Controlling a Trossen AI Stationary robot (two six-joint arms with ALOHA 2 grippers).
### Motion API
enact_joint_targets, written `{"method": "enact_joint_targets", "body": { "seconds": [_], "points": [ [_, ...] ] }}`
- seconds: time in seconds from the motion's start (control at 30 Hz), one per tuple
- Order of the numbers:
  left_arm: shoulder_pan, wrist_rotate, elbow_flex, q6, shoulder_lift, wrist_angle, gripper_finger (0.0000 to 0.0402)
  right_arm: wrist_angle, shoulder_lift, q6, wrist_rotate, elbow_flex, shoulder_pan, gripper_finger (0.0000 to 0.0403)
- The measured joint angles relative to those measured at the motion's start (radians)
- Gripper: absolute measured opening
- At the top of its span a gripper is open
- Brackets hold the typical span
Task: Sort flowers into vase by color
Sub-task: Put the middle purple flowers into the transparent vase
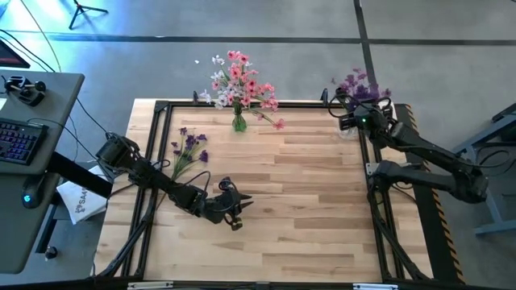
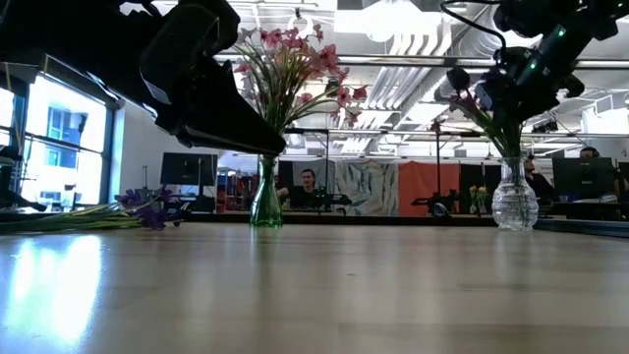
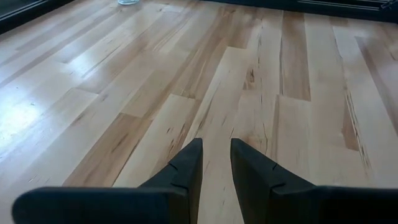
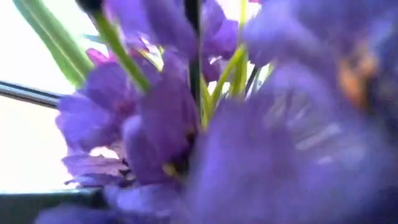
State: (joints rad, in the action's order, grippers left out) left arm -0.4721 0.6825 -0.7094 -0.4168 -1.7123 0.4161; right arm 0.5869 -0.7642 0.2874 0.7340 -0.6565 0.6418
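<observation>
**Sorting flowers: right claw at the purple bunch**

High view: the right claw [image 1: 360, 121] is over the clear vase [image 1: 349, 127] at the table's [image 1: 306, 201] far right corner, among the purple flowers [image 1: 355, 84] standing in it. Whether its fingers are parted or closed cannot be told. The green vase [image 1: 239, 122] at the far edge holds pink and white flowers [image 1: 238, 80]. Loose purple sprigs [image 1: 189, 149] lie on the table, nearer than the green vase and to its left. The left claw [image 1: 234, 211] waits low over the wood, near those sprigs.

Low view: both vases stand upright, well apart; the loose sprigs lie flat beyond the green vase's left.

Left wrist view: its fingers [image 3: 186, 171] stand slightly apart, holding nothing.

Right wrist view: purple petals [image 4: 155, 124] and green stems fill the frame.
</observation>
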Motion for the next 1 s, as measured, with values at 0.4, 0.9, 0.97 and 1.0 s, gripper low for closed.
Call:
{"method": "enact_joint_targets", "body": {
  "seconds": [0.4, 0.9, 0.97, 1.0],
  "points": [
    [0.0, -0.001, 0.0, 0.0, 0.0, 0.0, 0.0071, 0.316, 0.039, 0.046, -0.076, -0.238, 0.0, 0.017],
    [0.0, -0.05, 0.0, -0.01, 0.0, 0.0, 0.0071, 0.252, 0.035, -0.079, -0.153, -0.255, 0.0, 0.0287],
    [0.0, -0.054, 0.0, -0.01, 0.0, 0.0, 0.0071, 0.262, 0.035, -0.08, -0.157, -0.283, 0.0, 0.0295],
    [0.0, -0.054, 0.0, -0.011, 0.0, 0.0, 0.0071, 0.275, 0.035, -0.08, -0.163, -0.299, 0.0, 0.0297]
  ]
}}
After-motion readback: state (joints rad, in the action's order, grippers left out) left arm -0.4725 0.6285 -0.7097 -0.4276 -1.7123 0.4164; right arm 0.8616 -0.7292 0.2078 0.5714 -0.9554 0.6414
